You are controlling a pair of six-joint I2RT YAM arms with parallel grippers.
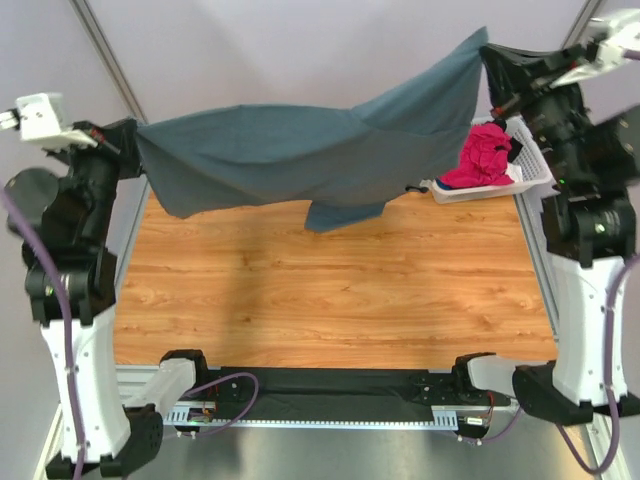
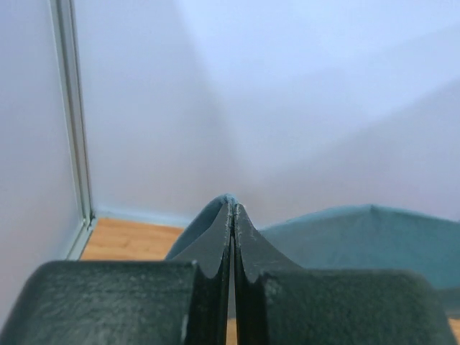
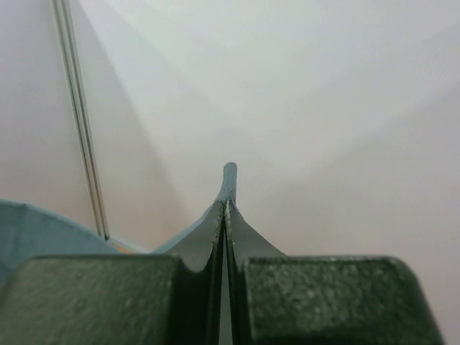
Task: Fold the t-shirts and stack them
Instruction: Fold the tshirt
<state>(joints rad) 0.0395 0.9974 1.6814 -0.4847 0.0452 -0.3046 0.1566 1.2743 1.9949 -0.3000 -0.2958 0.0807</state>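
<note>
blue-grey t-shirt point(image 1: 300, 150): we are seeing it hanging in the air, stretched between the two arms above the far half of the wooden table point(image 1: 330, 300) — its right end is sitting higher than its left, and a loose fold is drooping from the middle toward the wood.
left gripper point(image 2: 232, 210): we are finding its jaws pressed together on the left edge of the blue-grey t-shirt, with a sliver of cloth peeking out at the tips.
right gripper point(image 3: 226, 205): we are finding it pinched closed as well — it is gripping the shirt's raised right corner, and a small nub of fabric is poking out past the tips.
pink t-shirt point(image 1: 485, 155): it is lying crumpled in the white basket point(image 1: 537, 172) at the table's far right, just beside the hanging shirt.
</note>
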